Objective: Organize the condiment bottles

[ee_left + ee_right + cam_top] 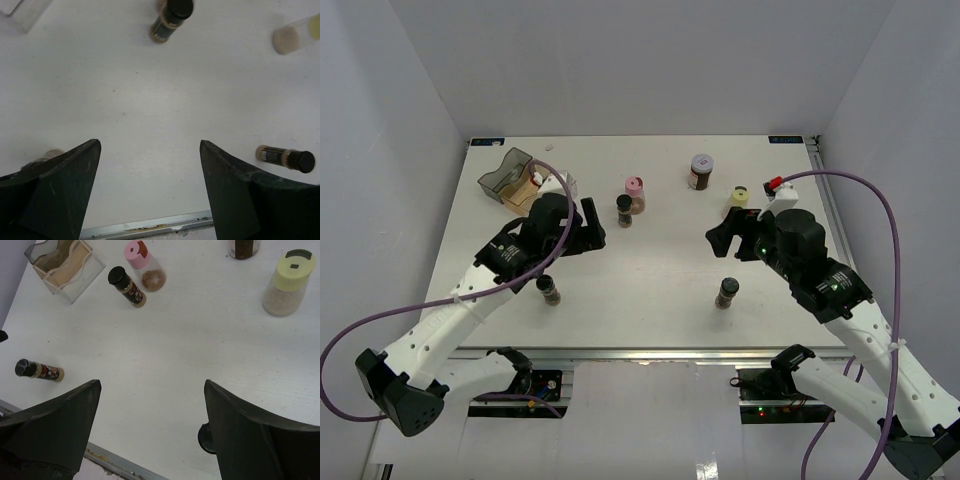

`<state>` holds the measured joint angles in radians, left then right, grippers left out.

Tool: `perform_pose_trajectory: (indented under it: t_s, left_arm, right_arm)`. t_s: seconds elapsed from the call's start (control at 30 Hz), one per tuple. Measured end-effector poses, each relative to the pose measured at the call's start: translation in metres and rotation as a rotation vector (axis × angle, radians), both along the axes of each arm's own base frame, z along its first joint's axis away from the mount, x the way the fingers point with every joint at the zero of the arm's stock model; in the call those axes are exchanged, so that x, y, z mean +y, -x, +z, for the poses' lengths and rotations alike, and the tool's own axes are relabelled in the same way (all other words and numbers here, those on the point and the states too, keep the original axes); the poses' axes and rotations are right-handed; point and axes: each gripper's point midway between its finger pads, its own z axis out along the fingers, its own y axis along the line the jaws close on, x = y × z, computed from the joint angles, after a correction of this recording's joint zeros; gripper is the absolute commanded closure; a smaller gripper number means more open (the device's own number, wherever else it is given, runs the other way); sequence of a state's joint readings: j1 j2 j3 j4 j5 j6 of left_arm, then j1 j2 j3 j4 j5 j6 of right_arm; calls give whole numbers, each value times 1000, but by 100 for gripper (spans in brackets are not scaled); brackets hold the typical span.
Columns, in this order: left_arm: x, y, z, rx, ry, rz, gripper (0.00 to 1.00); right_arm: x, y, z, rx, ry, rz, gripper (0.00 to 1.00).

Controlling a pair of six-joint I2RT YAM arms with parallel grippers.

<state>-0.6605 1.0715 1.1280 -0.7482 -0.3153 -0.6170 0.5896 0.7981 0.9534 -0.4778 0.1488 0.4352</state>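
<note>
Six jars stand on the white table (660, 270). The pink-capped jar (635, 193) and a black-capped jar (624, 210) stand together at centre back. The grey-lidded jar (701, 172) is behind the pale yellow jar (740, 200). Two more black-capped jars stand near the front, one on the left (549, 290) and one on the right (727, 292). My left gripper (592, 225) is open and empty above the table, left of the centre pair. My right gripper (723, 238) is open and empty just in front of the yellow jar. The right wrist view shows the pink-capped jar (142, 270) and the yellow jar (289, 282).
A clear compartment bin (515, 178) sits at the back left, partly behind the left arm; it also shows in the right wrist view (65, 267). The table's metal front edge (150, 227) lies well in front of the left gripper (149, 145). Purple cables loop over both arms.
</note>
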Motion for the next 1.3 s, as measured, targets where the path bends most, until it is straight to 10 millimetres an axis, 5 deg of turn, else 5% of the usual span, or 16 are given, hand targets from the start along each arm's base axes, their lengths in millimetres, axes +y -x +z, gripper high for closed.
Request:
perform_pose_trajectory:
  t_s: [0.5,1.3]
  left_arm:
    - [88,42,-68,238,-198,255,11]
    - [98,51,-108,362,-219,333,12]
  right_arm:
    - [4,10,-2,-6,1,60,10]
    - [10,13,-11,22,21,110,10]
